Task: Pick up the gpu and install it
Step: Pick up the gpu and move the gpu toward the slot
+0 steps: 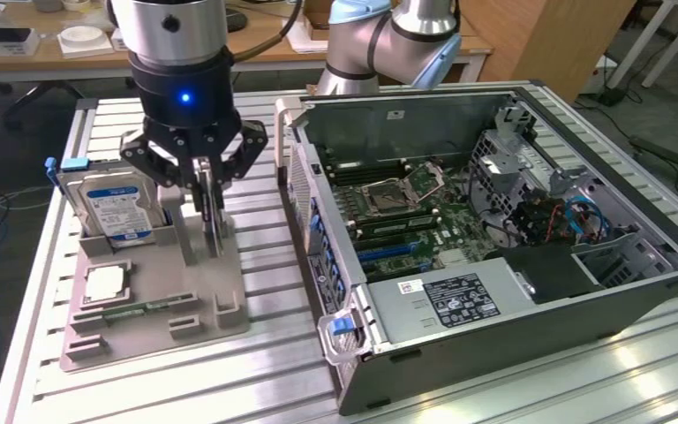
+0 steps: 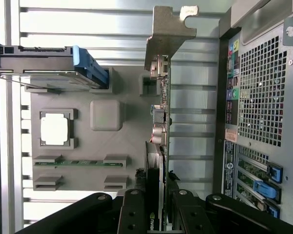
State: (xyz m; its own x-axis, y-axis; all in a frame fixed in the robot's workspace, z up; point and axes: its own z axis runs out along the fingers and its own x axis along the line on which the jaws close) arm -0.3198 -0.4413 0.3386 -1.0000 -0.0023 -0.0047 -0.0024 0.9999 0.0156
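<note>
The gripper (image 1: 206,196) hangs in the upper left of the exterior view, pointing straight down. Its black fingers (image 2: 135,210) are partly closed and pinch the graphics card (image 1: 212,228) from both flat sides near one end. In the wrist view the gripper (image 2: 155,215) has the thin card (image 2: 161,119) running edge-on away from it, with the pale metal bracket (image 2: 168,29) at the far end.

The card stands on edge, upright, over the grey holder tray (image 1: 198,305). I cannot tell if its lower edge is seated in the tray's slot or just clear of it.

Just beside the card, toward the exterior view's left, a silver hard drive (image 1: 113,208) with a blue label stands upright in its own slot of the same tray (image 2: 132,146). The drive (image 2: 49,66) has blue side rails. Nearer the camera on the tray lie a square processor chip (image 1: 106,283) in a recess and a narrow green memory stick (image 1: 139,309) in a groove; the wrist view shows the chip (image 2: 54,130) and the stick (image 2: 73,163) side by side.

To the exterior view's right, the open computer case (image 1: 551,331) lies on its side. The green motherboard (image 1: 422,212) faces up inside it. Its perforated rear panel (image 2: 263,97) is near the card.

Tray and case rest on a slatted aluminium table (image 1: 268,371).
</note>
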